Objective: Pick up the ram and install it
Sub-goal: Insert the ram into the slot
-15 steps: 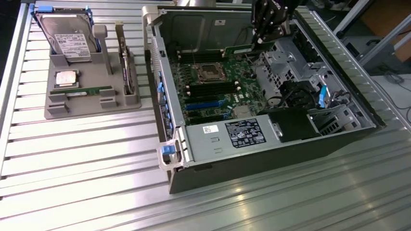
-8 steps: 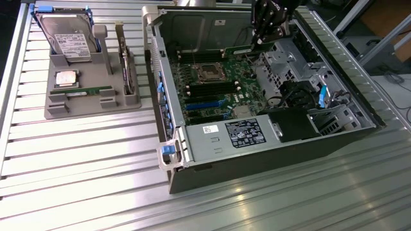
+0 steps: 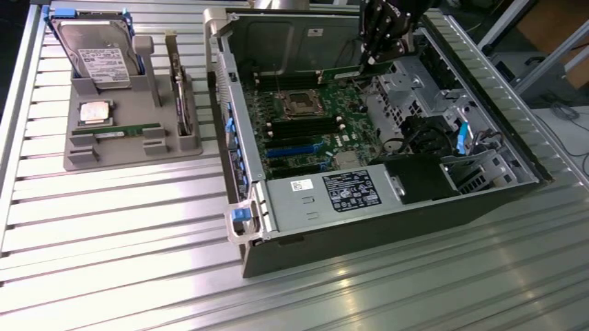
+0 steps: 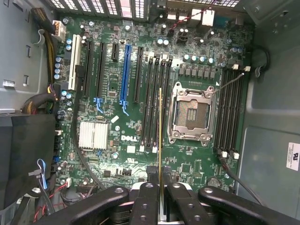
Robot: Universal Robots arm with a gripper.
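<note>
The slatted metal table (image 3: 138,262) is carrying an open computer case (image 3: 276,31) and, toward the exterior view's left, a grey parts tray (image 3: 83,155). The motherboard (image 4: 112,84) is lying exposed on the floor of the case, with the empty CPU socket (image 4: 192,112) sitting between two banks of black memory slots. The gripper (image 4: 160,174) is hanging over the board inside the case, its fingers pressed together and pinching the ram (image 4: 160,131) by its upper edge. The ram is showing edge-on in the wrist view, running lengthwise along the bank of slots (image 4: 149,103) beside the socket and not yet seated. Which slot it is hanging over cannot be told. A second green stick (image 3: 118,129) is resting in the tray and is not involved.

Risks noted, as judgement:
- The stick is being gripped along a narrow edge, so any tilt in the pinch could bring one end down first and jam it.
- A small sideways offset could land the stick on the ridge between neighbouring slots, loading the board.
- The key notch is not visible, and a reversed stick would refuse to seat.
- The state of the slot latches is unclear, and closed latches would block entry.
</note>
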